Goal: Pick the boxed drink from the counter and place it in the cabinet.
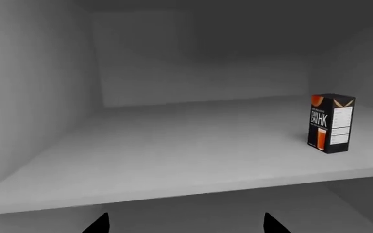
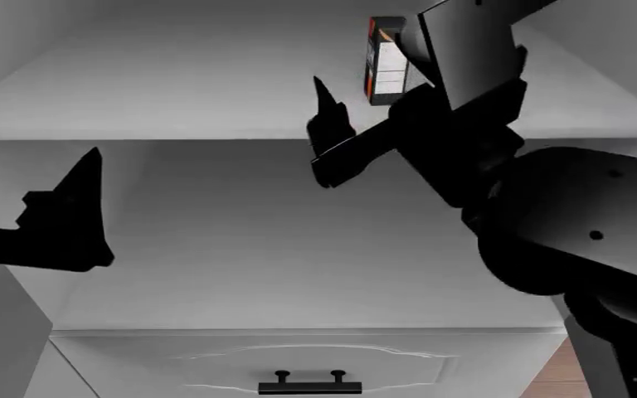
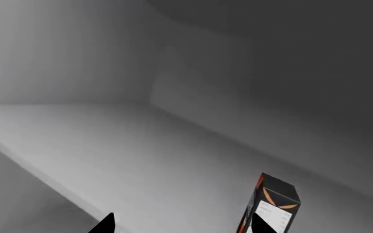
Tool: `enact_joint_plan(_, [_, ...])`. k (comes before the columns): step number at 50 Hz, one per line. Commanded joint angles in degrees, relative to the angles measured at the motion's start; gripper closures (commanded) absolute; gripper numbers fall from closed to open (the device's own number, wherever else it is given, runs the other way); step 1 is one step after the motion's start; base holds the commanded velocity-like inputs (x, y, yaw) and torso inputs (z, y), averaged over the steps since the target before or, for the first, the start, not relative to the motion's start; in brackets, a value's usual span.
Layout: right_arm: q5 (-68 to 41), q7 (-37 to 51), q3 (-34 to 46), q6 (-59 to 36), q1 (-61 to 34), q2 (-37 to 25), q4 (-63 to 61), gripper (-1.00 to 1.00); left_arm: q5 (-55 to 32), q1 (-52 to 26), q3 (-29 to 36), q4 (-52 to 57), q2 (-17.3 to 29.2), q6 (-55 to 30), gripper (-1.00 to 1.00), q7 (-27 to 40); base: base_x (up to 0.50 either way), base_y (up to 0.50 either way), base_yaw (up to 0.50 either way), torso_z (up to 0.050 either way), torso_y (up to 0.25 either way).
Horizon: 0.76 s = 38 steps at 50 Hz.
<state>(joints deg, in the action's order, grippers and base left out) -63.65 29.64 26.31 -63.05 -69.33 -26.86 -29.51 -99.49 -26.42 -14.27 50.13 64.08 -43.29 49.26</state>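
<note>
The boxed drink point(image 1: 331, 123) stands upright on the pale grey shelf point(image 1: 173, 150) inside the cabinet, near the shelf's right side wall. It also shows in the head view point(image 2: 386, 62) and in the right wrist view point(image 3: 272, 204). My right gripper point(image 3: 183, 225) is open and empty at the shelf's front. The carton stands just beyond one of its fingertips point(image 3: 259, 224), not gripped. My left gripper point(image 1: 185, 224) is open and empty, below the shelf's front edge and left of the carton. The counter is out of view.
The cabinet's side walls point(image 1: 31, 97) and back wall point(image 1: 199, 73) close in the shelf. Below it is a lower ledge point(image 2: 296, 249), then a moulded drawer with a black bar handle point(image 2: 309, 386). My right arm point(image 2: 562, 215) fills the head view's right.
</note>
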Motion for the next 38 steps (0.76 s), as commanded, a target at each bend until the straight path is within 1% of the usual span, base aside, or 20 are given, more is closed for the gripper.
enact_joint_plan(1, [-1.72,2.76,-0.94,0.21,1.98,-1.57,-7.57,-1.00,-2.04,-1.06,-0.41,1.81,1.04,0.51,-1.00,1.52,0.00,0.00,0.00,0.000,0.000])
enact_joint_plan(7, [-2.44,3.54,-1.35,0.47,2.37,-2.33,-10.64,-1.00,-2.82,-0.73,-2.31,2.96,1.82,0.74,-1.00,2.08,0.00,0.00,0.00,0.000,0.000])
enact_joint_plan(12, [-5.99,6.78,-2.49,-0.98,1.84,-2.75,-13.92,-1.00,-4.74,-2.05,-2.61,5.26,3.39,1.36,-1.00,3.90,0.00,0.00,0.00,0.000,0.000])
enact_joint_plan(16, [-10.69,10.59,-3.66,-2.64,-0.02,-2.70,-15.94,-1.00,-6.68,-4.65,-1.25,6.70,5.03,2.29,-1.00,5.68,0.00,0.00,0.00,0.000,0.000])
enact_joint_plan(21, [-17.57,16.38,-4.48,-4.46,-3.34,-2.40,-17.68,-1.00,-8.33,-9.40,2.55,7.82,6.36,3.16,-1.00,7.56,0.00,0.00,0.00,0.000,0.000])
enact_joint_plan(26, [-17.91,16.70,-4.50,-4.28,-3.65,-2.56,-18.35,-1.00,-9.25,-12.33,4.78,8.34,6.63,3.33,-1.00,8.49,0.00,0.00,0.00,0.000,0.000])
enact_joint_plan(38, [-22.67,20.59,-5.11,-4.44,-5.69,-3.81,-19.44,-1.00,-11.19,-13.93,4.41,8.89,7.05,3.13,-1.00,9.58,0.00,0.00,0.00,0.000,0.000])
